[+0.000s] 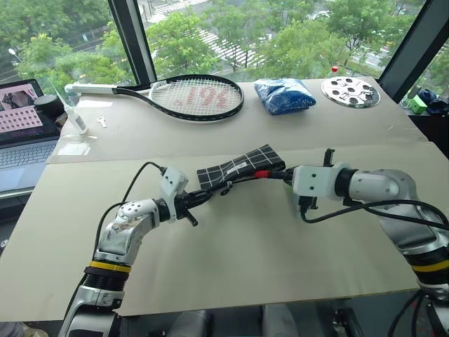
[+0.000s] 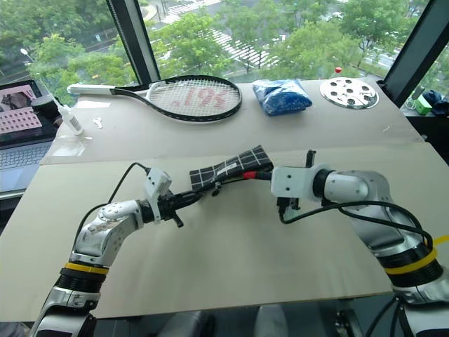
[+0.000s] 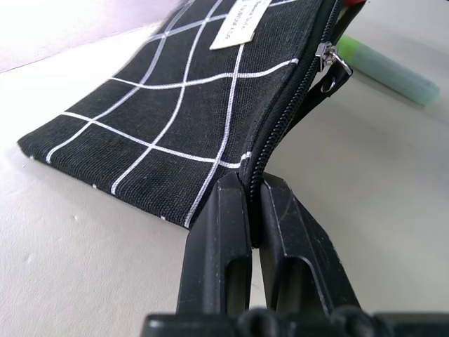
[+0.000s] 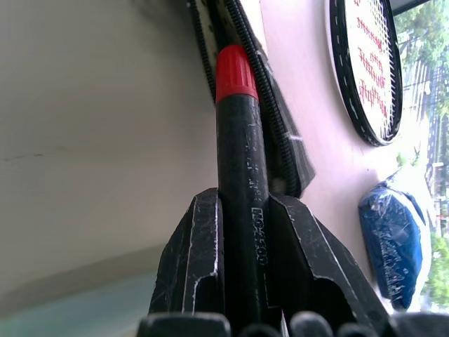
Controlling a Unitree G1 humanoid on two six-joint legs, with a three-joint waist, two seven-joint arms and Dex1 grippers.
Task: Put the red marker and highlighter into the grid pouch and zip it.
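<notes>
The grid pouch [image 1: 242, 167], black with white lines, is lifted a little off the table in the middle. My left gripper [image 3: 252, 203] is shut on the pouch's zipper edge at its near corner. My right gripper [image 4: 242, 203] is shut on the red marker [image 4: 237, 133], whose dark barrel runs between the fingers. The marker's red cap [image 1: 262, 173] points into the pouch's open zipper mouth at the other end. The pale green highlighter [image 3: 389, 70] lies on the table just beyond the pouch, near the zipper pull [image 3: 330, 60].
A tennis racket [image 1: 196, 97], a blue wrinkled bag [image 1: 284, 95] and a round metal disc [image 1: 351, 91] lie along the table's far side. A laptop [image 1: 21, 133] and a small white bottle [image 1: 74, 116] stand at the far left.
</notes>
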